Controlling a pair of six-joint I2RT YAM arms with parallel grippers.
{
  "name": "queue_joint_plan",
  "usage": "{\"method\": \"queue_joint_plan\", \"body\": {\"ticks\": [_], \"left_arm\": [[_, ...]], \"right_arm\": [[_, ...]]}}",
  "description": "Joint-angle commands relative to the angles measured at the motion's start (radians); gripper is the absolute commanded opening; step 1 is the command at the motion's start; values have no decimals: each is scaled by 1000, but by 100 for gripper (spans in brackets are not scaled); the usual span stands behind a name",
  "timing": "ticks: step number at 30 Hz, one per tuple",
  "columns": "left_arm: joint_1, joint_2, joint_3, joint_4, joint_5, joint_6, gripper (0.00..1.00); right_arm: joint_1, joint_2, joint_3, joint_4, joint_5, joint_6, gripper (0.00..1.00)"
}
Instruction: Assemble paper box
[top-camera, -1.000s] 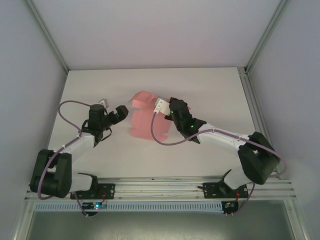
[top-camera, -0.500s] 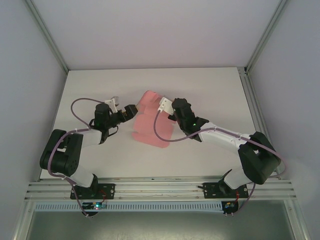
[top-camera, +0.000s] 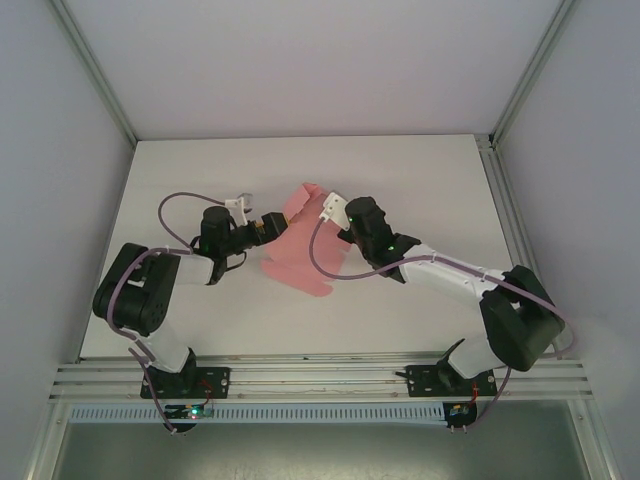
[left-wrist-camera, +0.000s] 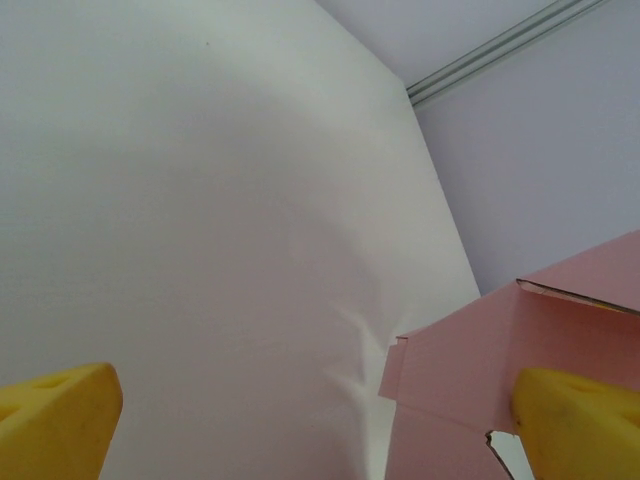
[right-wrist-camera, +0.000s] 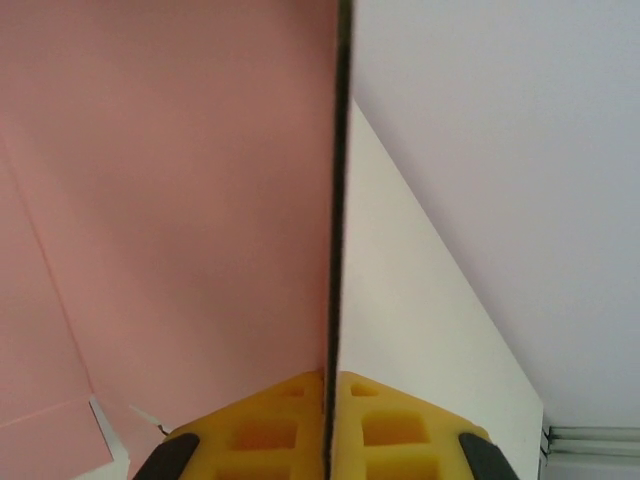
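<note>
The paper box (top-camera: 297, 247) is a pink die-cut sheet, partly lifted off the table between the two arms. My right gripper (right-wrist-camera: 331, 385) is shut on it, its yellow pads clamped on the sheet's thin edge, with the pink face (right-wrist-camera: 170, 200) to the left. In the top view the right gripper (top-camera: 322, 215) sits at the sheet's upper right. My left gripper (top-camera: 268, 226) is open at the sheet's left edge. Its yellow fingertips (left-wrist-camera: 55, 420) stand wide apart, and the pink card (left-wrist-camera: 490, 370) rises by the right one.
The white table (top-camera: 400, 180) lies inside a frame with pale walls on three sides. An aluminium rail (top-camera: 320, 375) runs along the near edge by the arm bases. Purple cables loop over both arms.
My left arm has reached right until its open gripper meets the sheet's left edge. The right gripper has barely moved and still holds the sheet.
</note>
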Motion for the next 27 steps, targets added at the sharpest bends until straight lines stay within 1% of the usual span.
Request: {"method": "queue_joint_plan", "body": {"ticks": [1,3,5,6,8,10,11,13,15,18,19,20,22,23,24,26,27], "left_arm": [[-29,-8,17,138,43,-13,100],[-29,-40,11,90,31,12,100],[-28,-106,-6,26,8,62,100],[-27,-152,-14,-40,-24,92,100],[-29,-271,-6,-253,-130,182,100],[-29,-386,6,-456,-269,256,100],[-29,-436,6,-522,-331,279,100],[-28,-529,1,-631,-445,312,100],[-27,-603,3,-710,-505,347,100],[-27,-693,13,-816,-626,344,100],[-27,-710,23,-850,-629,342,100],[-27,-720,27,-864,-590,347,100],[-29,-731,-16,-782,-479,335,100],[-30,-726,-46,-714,-421,324,96],[-32,-710,-73,-641,-366,308,86],[-37,-662,-73,-575,-299,282,74],[-45,-628,-53,-560,-274,279,62]], "right_arm": [[-5,-48,29,-28,-152,66,0],[-12,-53,26,-28,-154,61,0],[-12,-48,18,-21,-110,28,0],[-14,-43,17,-22,-91,9,0],[-12,-33,10,-18,-61,-35,0],[-12,-27,4,-5,-48,-52,0],[-10,-23,6,-3,-45,-59,0],[-11,-12,10,7,-36,-62,0],[-9,-6,17,12,-41,-64,0],[-8,-8,21,24,-64,-65,0],[-9,-6,27,19,-68,-59,0],[-9,-4,37,12,-68,-52,0],[-9,4,60,-10,-66,-36,0],[-10,8,68,-16,-67,-31,0],[-11,14,77,-27,-70,-26,0],[-8,26,91,-46,-69,-19,0],[-7,29,95,-53,-71,-15,0]]}}
